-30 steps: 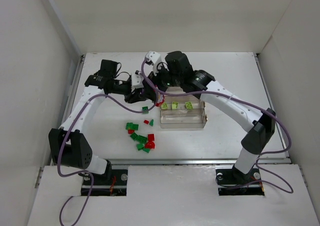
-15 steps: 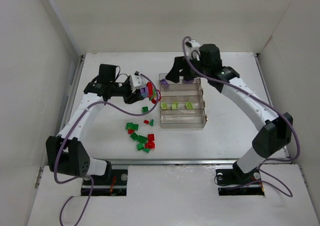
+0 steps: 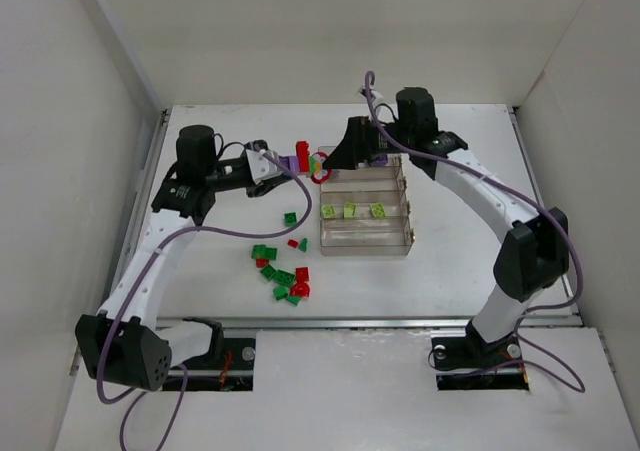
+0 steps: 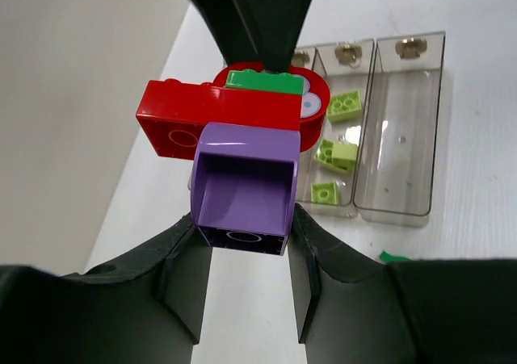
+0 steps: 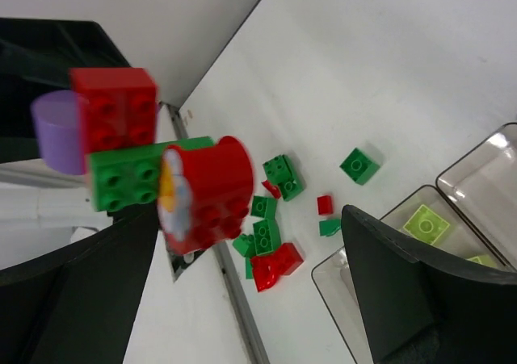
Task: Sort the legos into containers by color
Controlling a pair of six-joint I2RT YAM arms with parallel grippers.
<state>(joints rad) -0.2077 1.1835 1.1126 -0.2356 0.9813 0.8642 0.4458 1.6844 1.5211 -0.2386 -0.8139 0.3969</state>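
Left gripper clamps the purple plastic brick of a joined stack — its red rounded far end points between the spread jaws of the right gripper.

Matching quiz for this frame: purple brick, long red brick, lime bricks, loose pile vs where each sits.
1 purple brick
2 long red brick
3 lime bricks
4 loose pile

A on the table beside the tray
B in one tray compartment
C clamped in the left gripper
D stuck on the purple brick, airborne

Pairs: 1-C, 2-D, 3-B, 4-A
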